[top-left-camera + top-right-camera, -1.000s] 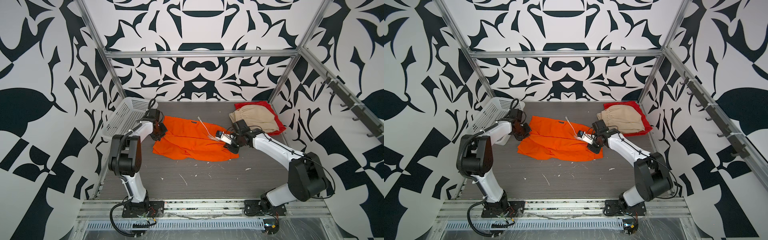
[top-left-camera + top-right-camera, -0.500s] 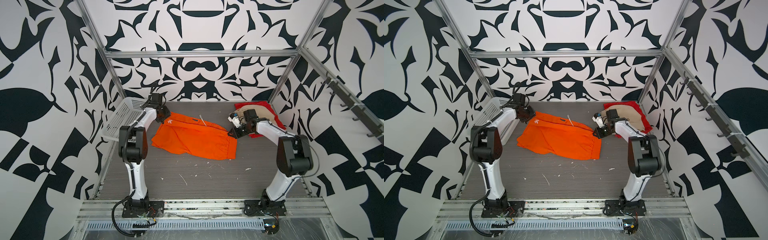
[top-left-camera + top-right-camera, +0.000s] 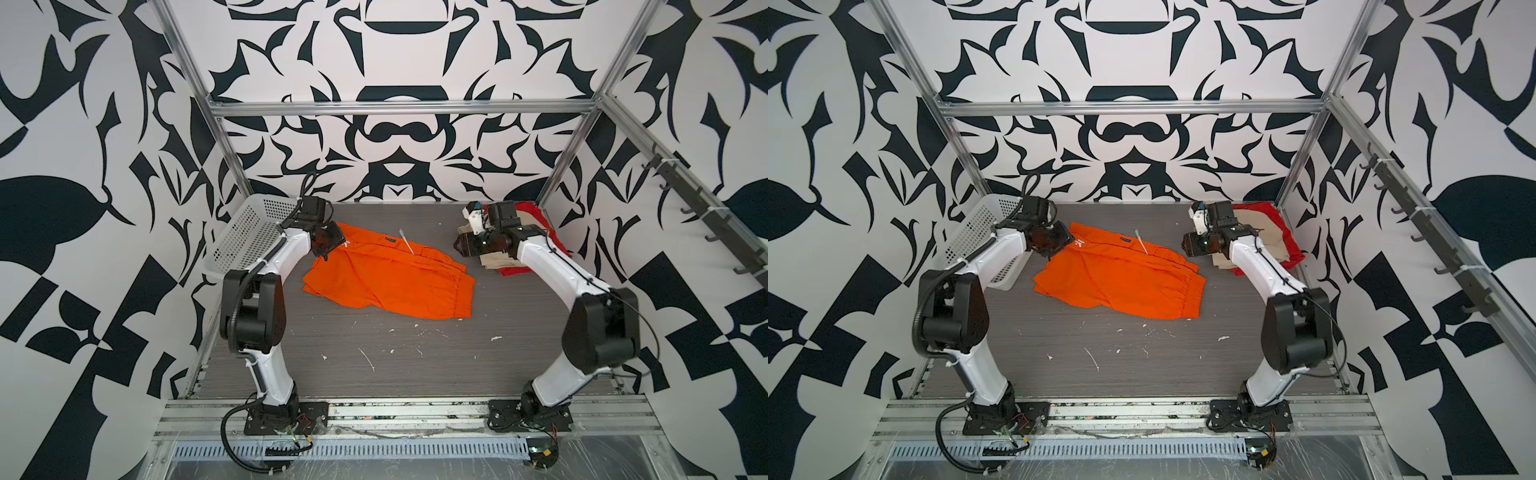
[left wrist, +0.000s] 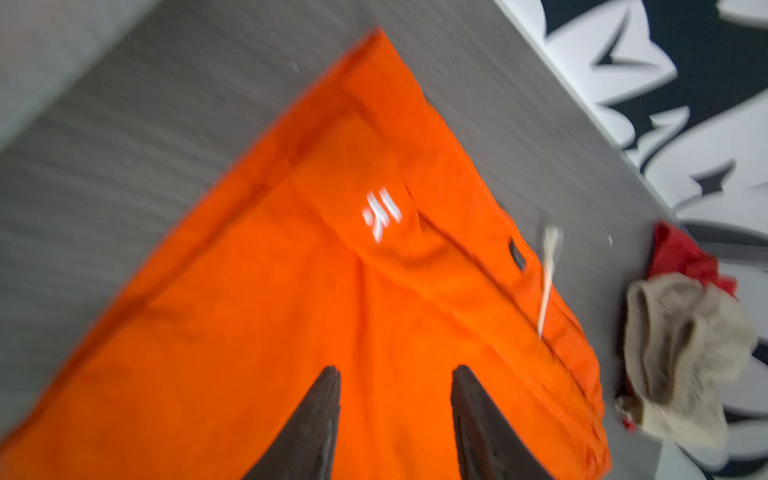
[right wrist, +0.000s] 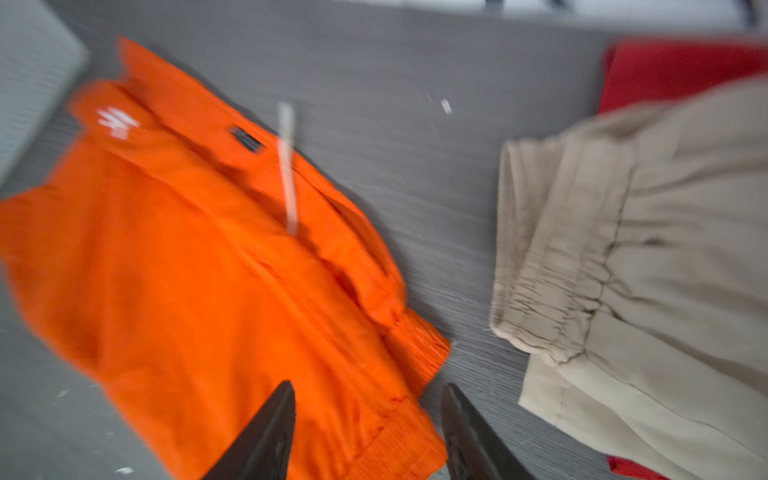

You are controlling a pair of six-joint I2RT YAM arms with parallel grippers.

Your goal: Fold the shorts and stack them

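Orange shorts (image 3: 390, 278) lie rumpled, apparently half-folded, just beside basket (image 3: 245, 232). Beige shorts (image 5: 644, 249) sit on red shorts (image 5: 673, 66), well apart from basket. Left gripper (image 4: 395, 372) and right gripper (image 5: 368, 386): jaws apart, empty, above cloth. Risk: a pinch catches loose drawstring (image 4: 547, 278) or one layer only, dragging fold open.

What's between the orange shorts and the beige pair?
Only a bare strip of table lies between orange shorts and beige pair, clearest in the right wrist view.
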